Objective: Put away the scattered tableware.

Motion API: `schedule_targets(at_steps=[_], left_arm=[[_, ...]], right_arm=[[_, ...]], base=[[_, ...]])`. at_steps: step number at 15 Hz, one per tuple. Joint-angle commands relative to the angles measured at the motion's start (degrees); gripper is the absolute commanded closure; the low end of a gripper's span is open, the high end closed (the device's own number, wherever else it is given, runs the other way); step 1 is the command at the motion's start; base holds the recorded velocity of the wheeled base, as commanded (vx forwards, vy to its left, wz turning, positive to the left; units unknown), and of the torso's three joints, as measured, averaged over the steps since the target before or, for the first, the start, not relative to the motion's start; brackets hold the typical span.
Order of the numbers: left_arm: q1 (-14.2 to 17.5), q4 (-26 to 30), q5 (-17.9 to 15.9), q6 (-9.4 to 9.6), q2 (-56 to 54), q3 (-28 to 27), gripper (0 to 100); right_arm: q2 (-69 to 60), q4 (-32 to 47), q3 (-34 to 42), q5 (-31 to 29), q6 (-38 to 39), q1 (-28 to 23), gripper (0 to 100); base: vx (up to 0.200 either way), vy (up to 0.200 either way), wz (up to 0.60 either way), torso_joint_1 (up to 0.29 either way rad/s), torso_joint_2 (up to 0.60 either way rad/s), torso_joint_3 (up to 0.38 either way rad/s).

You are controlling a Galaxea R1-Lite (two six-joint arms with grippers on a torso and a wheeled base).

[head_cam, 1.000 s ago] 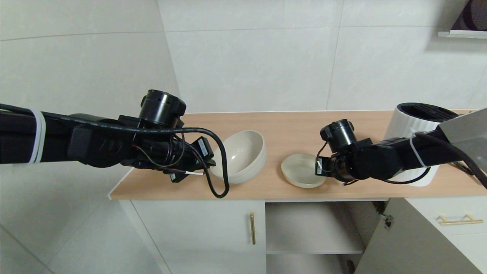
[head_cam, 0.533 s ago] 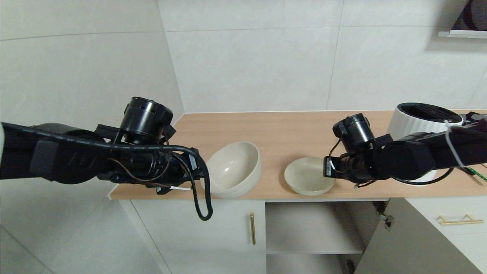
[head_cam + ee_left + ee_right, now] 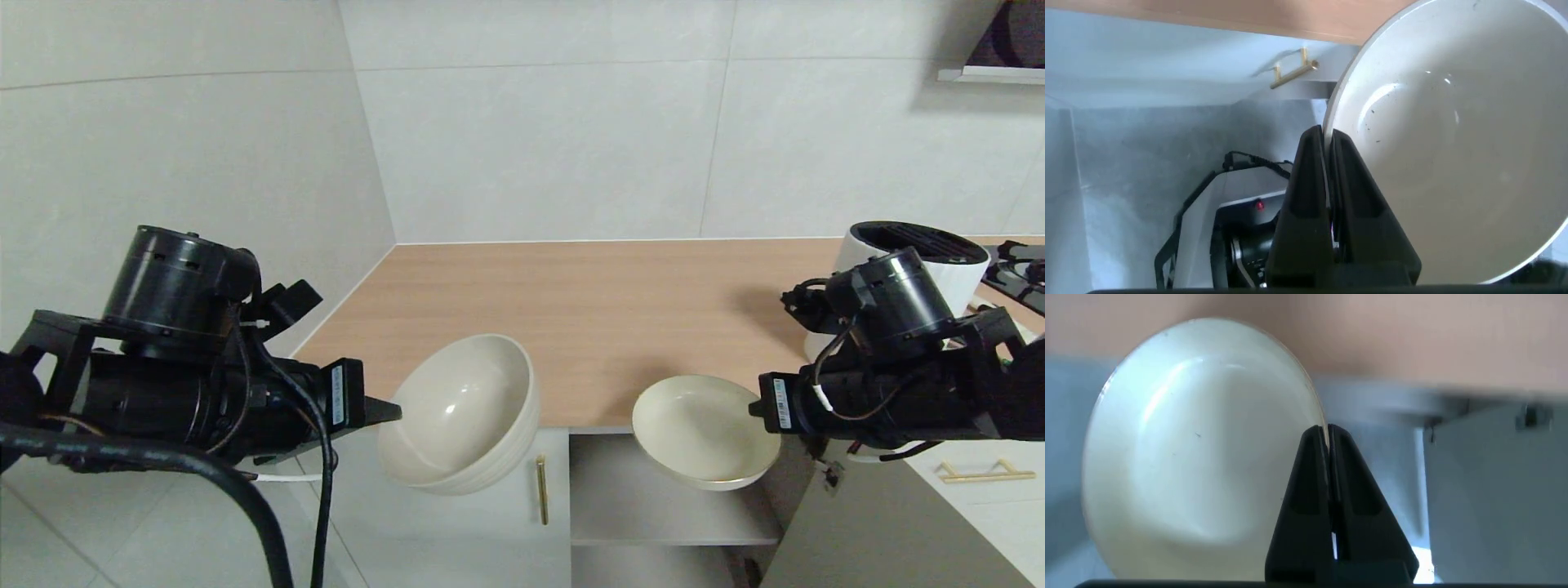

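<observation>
Bowl (image 3: 457, 416) deep, ribbed, glossy, left gripper (image 3: 395, 411) | dish (image 3: 702, 431) shallow, smooth, right gripper (image 3: 756, 403)

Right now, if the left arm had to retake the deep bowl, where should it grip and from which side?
Take the deep bowl by its thin rim, coming from the robot's left, as the left gripper holds it now: one of the jaws inside the wall, one outside. The body looks too wide and round to span.
</observation>
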Motion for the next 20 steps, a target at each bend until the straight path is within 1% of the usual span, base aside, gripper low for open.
schedule_targets(at_steps=[1, 4, 7, 9, 20], left_arm=[[-0.08, -0.11, 0.08, 0.13, -0.8, 0.34, 100], [-0.08, -0.11, -0.01, 0.22, 0.52, 0.34, 100], [-0.26, -0.11, -0.01, 1.01, 1.49, 0.34, 100], [-0.52, -0.11, 0.08, 1.71, 1.4, 0.51, 100], [-0.7, -0.11, 0.26, 1.8, 2.54, 0.69, 100]], right_arm=[[-2.86, 0.04, 1.57, 0.18, 0.05, -0.1, 100], [-2.77, 0.04, 1.83, 0.1, 0.05, -0.1, 100], [-2.33, -0.31, 2.01, 0.1, -0.03, -1.16, 100], [-1.54, -0.4, 2.09, -0.26, -0.12, -1.33, 100], [1.36, -0.4, 2.27, -0.52, -0.12, -2.03, 100]], base=[[0.0, 0.0, 0.0, 0.0, 0.0, 0.0], [0.0, 0.0, 0.0, 0.0, 0.0, 0.0], [-0.2, 0.0, 0.0, 0.014, 0.01, 0.004], [0.0, 0.0, 0.0, 0.0, 0.0, 0.0], [0.0, 0.0, 0.0, 0.0, 0.0, 0.0]])
